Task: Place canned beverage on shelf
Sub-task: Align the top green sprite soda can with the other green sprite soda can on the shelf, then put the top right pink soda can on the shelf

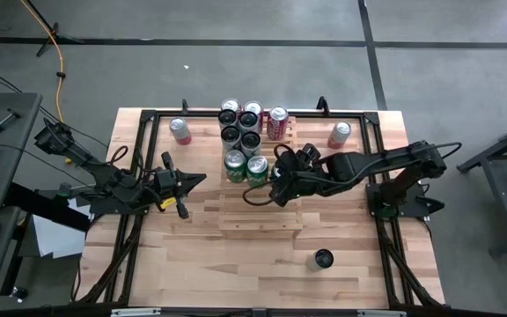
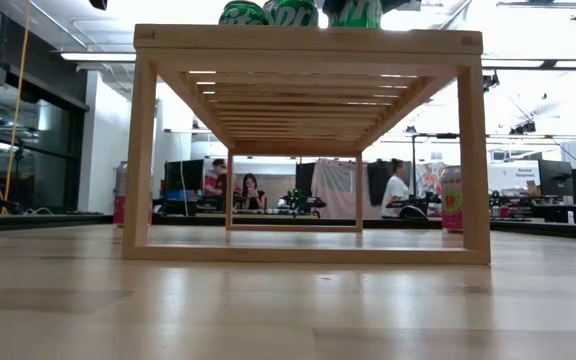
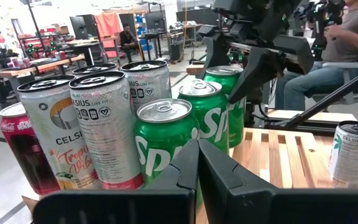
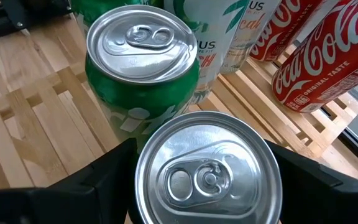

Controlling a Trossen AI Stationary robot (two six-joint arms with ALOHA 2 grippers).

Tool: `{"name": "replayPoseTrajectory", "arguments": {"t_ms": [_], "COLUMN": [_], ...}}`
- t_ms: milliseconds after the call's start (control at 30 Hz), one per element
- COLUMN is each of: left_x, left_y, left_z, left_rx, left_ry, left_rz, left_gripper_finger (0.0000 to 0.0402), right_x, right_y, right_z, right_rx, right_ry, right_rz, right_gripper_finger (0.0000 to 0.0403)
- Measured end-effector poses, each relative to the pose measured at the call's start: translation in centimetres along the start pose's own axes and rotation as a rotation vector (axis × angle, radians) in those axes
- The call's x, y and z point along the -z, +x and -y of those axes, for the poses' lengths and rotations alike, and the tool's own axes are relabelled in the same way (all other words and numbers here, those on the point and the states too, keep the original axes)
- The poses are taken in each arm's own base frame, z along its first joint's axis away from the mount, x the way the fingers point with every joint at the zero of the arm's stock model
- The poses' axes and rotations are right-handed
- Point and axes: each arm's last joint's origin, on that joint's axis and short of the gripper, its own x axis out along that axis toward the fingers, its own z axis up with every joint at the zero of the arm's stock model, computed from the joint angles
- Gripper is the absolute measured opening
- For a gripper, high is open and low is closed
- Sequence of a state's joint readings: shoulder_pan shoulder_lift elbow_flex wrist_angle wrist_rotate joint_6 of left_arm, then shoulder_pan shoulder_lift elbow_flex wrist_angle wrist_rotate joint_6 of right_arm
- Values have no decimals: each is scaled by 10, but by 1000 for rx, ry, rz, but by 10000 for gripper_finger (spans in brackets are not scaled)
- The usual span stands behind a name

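Note:
The shelf [image 1: 262, 216], a light-wood slatted rack, stands mid-table with several cans on its far part: white and dark-topped ones, red Coca-Cola cans [image 4: 316, 68] and two green Sprite cans [image 1: 234, 164]. A third green can [image 4: 207, 180] stands upright next to them, on the side toward the table's right edge, with my right gripper [image 1: 275, 183] shut on it. The gripper hides this can in the high view. My left gripper [image 1: 199, 181] waits shut and level to the left of the shelf, touching nothing. My right gripper pinches the third green can between its two fingers [image 4: 104, 177], one on each side of its upper wall just below the rim [image 4: 140, 186]. The fingers slant down from the table's right side. The can is upright; in the low view its base [image 2: 356, 20] is down at the shelf's top.
Two pink cans [image 1: 180, 130] [image 1: 340, 134] stand on the tabletop at the far left and far right of the shelf. A dark-topped can [image 1: 323, 259] stands near the front right. The shelf's near half [image 1: 258, 224] shows bare slats. People sit in the room beyond.

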State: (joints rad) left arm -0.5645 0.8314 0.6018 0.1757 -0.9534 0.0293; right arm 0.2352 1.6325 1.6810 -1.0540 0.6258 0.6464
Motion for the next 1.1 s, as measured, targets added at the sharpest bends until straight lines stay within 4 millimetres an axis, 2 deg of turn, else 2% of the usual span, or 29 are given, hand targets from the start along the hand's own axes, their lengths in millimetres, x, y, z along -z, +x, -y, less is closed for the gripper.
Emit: {"name": "replayPoseTrajectory", "arguments": {"t_ms": [133, 267, 367, 633, 1100], "left_x": [0, 0, 0, 0, 0], "left_y": [0, 0, 0, 0, 0], "left_z": [0, 0, 0, 0, 0], "left_rx": [0, 0, 0, 0, 0], "left_ry": [0, 0, 0, 0, 0], "left_rz": [0, 0, 0, 0, 0], "left_gripper_finger": [0, 0, 0, 0, 0], "right_x": [0, -1, -3, -6, -28], "right_y": [0, 0, -1, -3, -27], "right_z": [0, 0, 0, -1, 4], "right_rx": [-1, 10, 12, -3, -46], "right_ry": [0, 9, 5, -26, -93], "right_rz": [0, 23, 37, 58, 113], "right_gripper_finger": [289, 339, 357, 358, 358]}}
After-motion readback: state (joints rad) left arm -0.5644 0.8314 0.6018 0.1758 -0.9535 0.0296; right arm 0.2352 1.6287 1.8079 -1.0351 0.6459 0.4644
